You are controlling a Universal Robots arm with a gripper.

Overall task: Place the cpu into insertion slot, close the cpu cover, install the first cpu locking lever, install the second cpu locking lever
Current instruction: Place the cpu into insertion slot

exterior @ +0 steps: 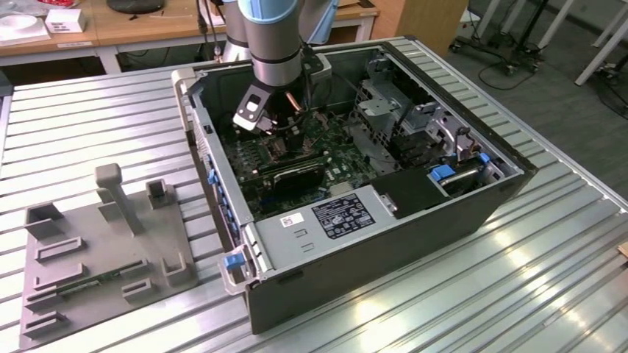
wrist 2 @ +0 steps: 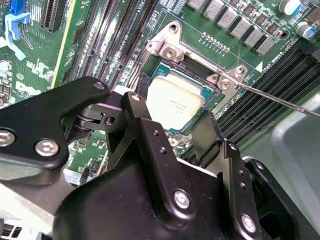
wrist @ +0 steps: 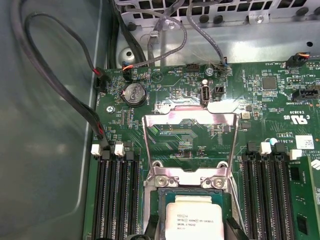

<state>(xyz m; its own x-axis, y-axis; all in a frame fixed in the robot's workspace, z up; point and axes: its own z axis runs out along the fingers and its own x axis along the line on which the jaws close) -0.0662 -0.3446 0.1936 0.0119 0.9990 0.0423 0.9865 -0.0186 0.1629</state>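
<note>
Tool [wrist 2: 168, 111]: black fingers spread apart, gripping nothing, low over the board; its body hides the socket's near side in the second wrist view.
Desk [exterior: 88, 118]: ribbed metal, with a grey fixture plate [exterior: 98, 257] at the exterior view's left.
Computer case [exterior: 393, 250]: lying open on the desk, arm reaching in.
Motherboard [wrist: 280, 110]: green.
Cpu cover [wrist: 190, 115]: swung open, on the slot's far side.
Insertion slot [wrist: 160, 205]: only partly seen.
Cpu [wrist: 195, 220]: seated in the slot, near edge cut off in the first wrist view.
Locking lever [wrist 2: 280, 101]: thin rod, unlatched, end cut off.
</note>
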